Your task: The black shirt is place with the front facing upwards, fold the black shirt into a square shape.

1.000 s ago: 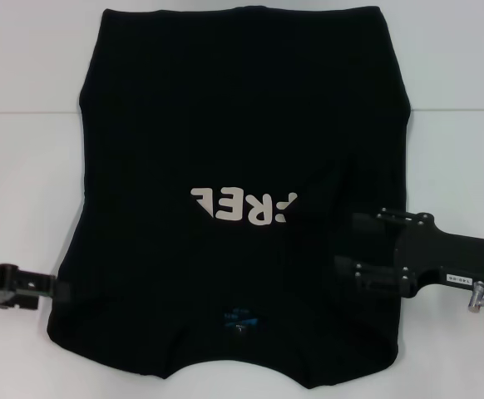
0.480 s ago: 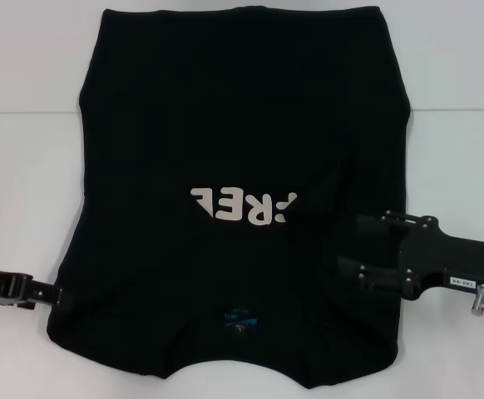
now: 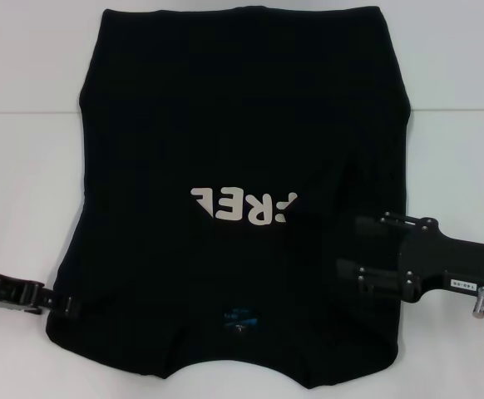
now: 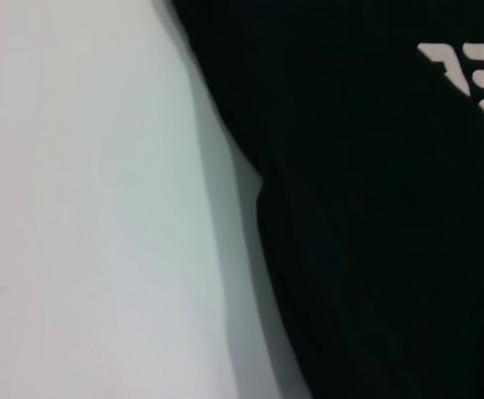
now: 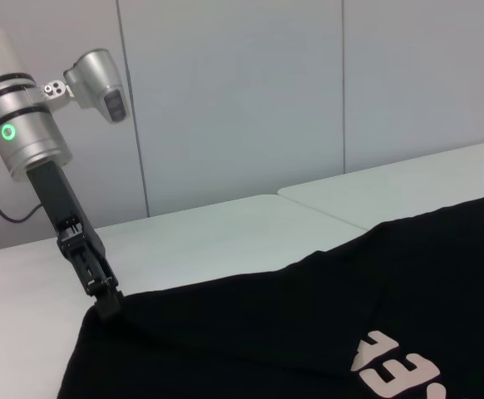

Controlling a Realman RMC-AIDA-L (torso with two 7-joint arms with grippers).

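shirt: we see the black shirt spread flat over the middle of the white surface, front up, reaching from the far edge to the near edge; collar end toward the near edge.
print: off-white letters (partly covered by a fold of cloth on the right side), upside down to the head view.
label: small blue neck label near the near edge.
left pincer: left pincer low at the shirt's near-left corner, tip touching the cloth edge; we cannot tell whether it is apart or together.
right pincer: right pincer over the shirt's right side near the sleeve; black on black, and apart.
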